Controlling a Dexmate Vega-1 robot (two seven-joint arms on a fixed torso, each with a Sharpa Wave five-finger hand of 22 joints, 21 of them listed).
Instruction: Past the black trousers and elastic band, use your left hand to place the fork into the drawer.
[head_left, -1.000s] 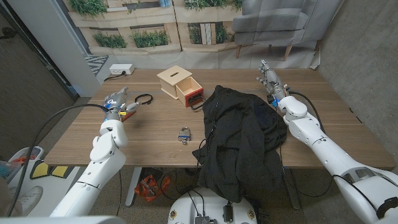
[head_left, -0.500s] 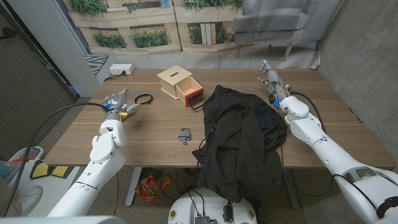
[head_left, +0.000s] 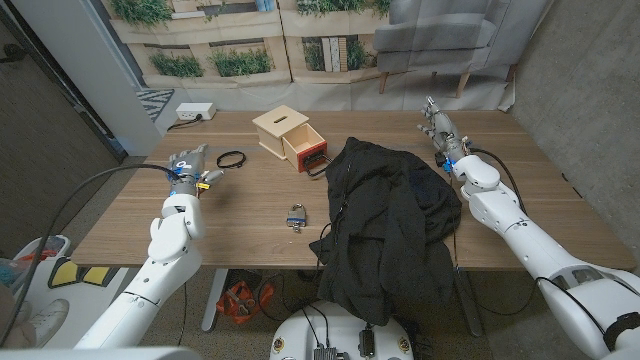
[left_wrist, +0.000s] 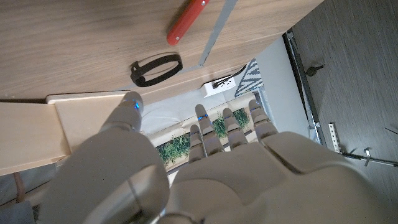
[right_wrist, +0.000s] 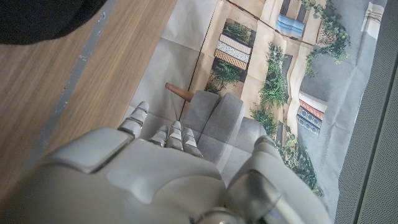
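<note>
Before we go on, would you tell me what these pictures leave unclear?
- Fork: left wrist view's edge cuts off its tines; in the head view the left hand covers most of it.
- Drawer contents: head view, too small and dark.
- Table under the black trousers: covered.
- Padlock: too small.

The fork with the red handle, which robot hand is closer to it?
The left hand. The fork lies on the table beneath that hand, near the elastic band. The right hand is far across the table, past the black trousers.
</note>
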